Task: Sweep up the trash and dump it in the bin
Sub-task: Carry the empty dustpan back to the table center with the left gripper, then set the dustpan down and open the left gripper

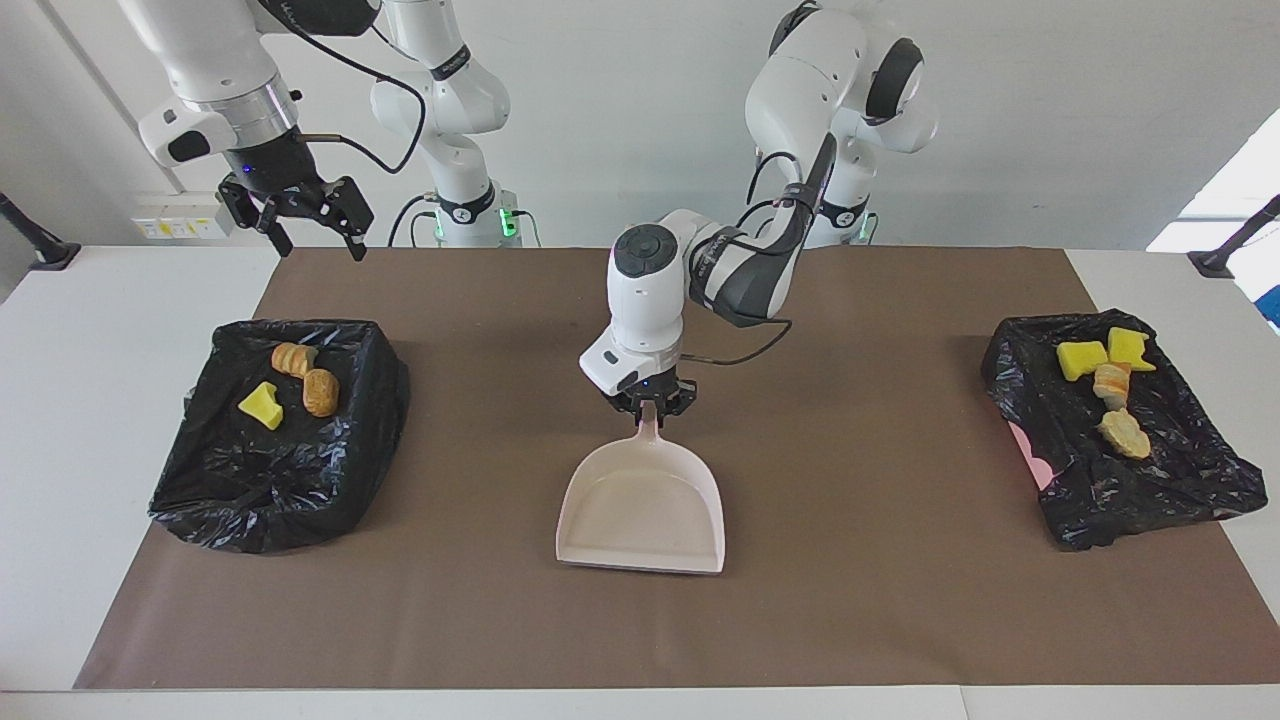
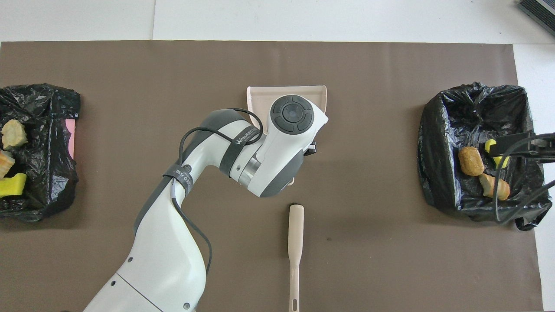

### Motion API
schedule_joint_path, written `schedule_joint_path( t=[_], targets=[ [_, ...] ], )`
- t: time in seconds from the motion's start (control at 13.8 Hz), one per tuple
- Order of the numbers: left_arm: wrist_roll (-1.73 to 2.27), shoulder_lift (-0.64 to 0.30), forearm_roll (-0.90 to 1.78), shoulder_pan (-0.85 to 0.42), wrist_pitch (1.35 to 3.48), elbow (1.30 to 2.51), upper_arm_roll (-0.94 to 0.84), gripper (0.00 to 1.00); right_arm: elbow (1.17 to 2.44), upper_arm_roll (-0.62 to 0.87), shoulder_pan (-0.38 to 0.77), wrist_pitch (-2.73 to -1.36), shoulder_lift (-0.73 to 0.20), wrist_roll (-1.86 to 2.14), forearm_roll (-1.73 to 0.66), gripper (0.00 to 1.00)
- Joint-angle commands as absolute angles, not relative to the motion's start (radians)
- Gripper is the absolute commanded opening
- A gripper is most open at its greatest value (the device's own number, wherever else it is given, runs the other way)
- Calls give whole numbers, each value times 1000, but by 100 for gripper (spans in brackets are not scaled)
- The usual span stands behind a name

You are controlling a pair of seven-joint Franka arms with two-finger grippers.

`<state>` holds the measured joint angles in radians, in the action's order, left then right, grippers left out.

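The trash lies in two black-lined bins. The bin [image 1: 230,500] [image 2: 433,130] at the right arm's end holds a yellow chunk [image 1: 260,405] and two bread pieces [image 1: 320,392]. The bin [image 1: 1180,480] [image 2: 47,143] at the left arm's end holds several yellow and tan lumps [image 1: 1082,358] [image 2: 13,133]. My left gripper [image 1: 648,405] is shut on the handle of the empty beige dustpan [image 1: 640,510] [image 2: 260,93] at mid-table. My right gripper [image 1: 320,235] hangs open over the mat's edge by its bin. The arm hides the beige brush [image 2: 296,234] in the facing view.
A brown mat [image 1: 900,600] covers most of the white table [image 1: 60,450]. The brush lies on the mat between the dustpan and the robots, its handle pointing toward them. A pink patch [image 2: 71,138] shows at the side of the left arm's bin.
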<state>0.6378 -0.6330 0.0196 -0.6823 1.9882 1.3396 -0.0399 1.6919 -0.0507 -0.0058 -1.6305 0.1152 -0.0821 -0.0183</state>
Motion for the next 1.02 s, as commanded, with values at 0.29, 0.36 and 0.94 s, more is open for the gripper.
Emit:
schedule_joint_path(
  t=[0.29,0.36,0.94],
  targets=[
    [658,-624,29,-707,1996,1362,-20,40,1695,-52,-6,-1617,117,-67,-3,100],
    [658,-623,25,-707,1993,1362,-18,49,1695,-52,-5,-1615,117,-67,-3,100],
    [491,-286,-35,-592,1990,1668,-11,100,1697,-155,92,-1615,115,-67,-2,100]
  ],
)
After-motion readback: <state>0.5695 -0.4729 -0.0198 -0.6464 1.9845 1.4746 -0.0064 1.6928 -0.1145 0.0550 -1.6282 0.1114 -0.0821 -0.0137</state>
